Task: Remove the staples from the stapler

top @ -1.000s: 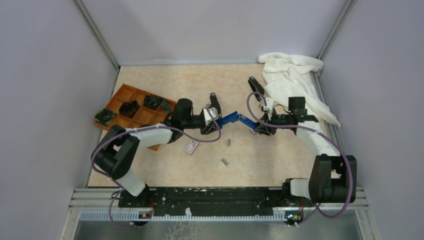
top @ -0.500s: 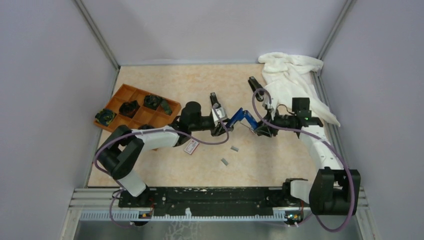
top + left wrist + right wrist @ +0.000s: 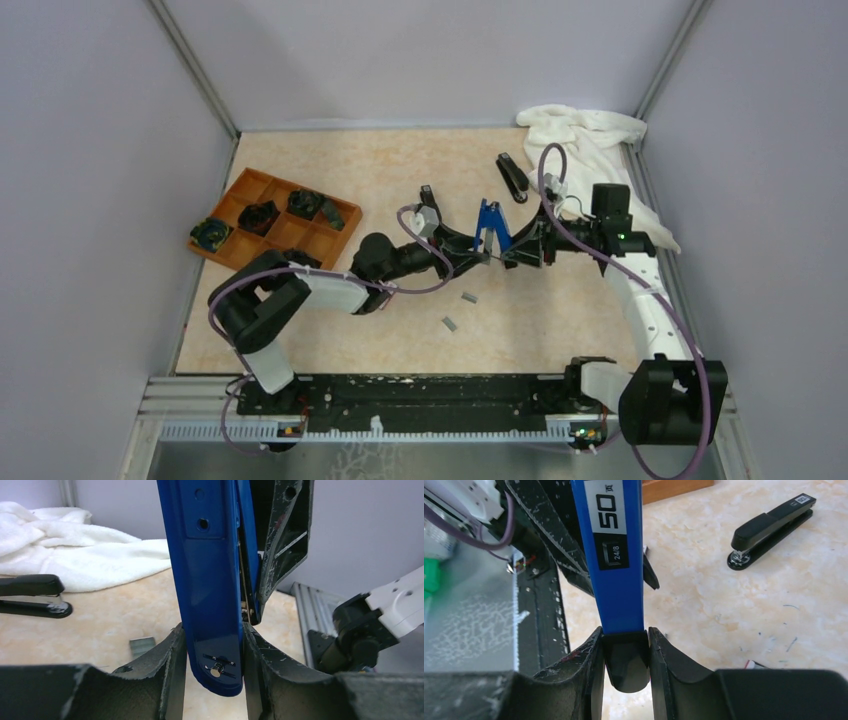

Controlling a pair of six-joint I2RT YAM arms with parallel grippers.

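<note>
A robot lab test cell: plain grey-lilac panel walls (image 3: 100, 150) joined by bare aluminium corner posts (image 3: 196, 65) box in a beige marbled tabletop (image 3: 400, 160), and at 6 o'clock a slotted metal rail (image 3: 430, 400) carries two black-and-white robot arms (image 3: 325, 288) side by side

Blue stapler in the air, towel and tray on the table
A blue stapler (image 3: 491, 228) is held open in the air above mid-table (image 3: 330, 160). A crumpled white towel (image 3: 585, 140) fills the far right corner, and an orange compartment tray (image 3: 285, 235) with dark items sits left.

left gripper (image 3: 215, 647) clamped on blue stapler (image 3: 490, 222) | right gripper (image 3: 625, 645) clamped on it | arms converge
</note>
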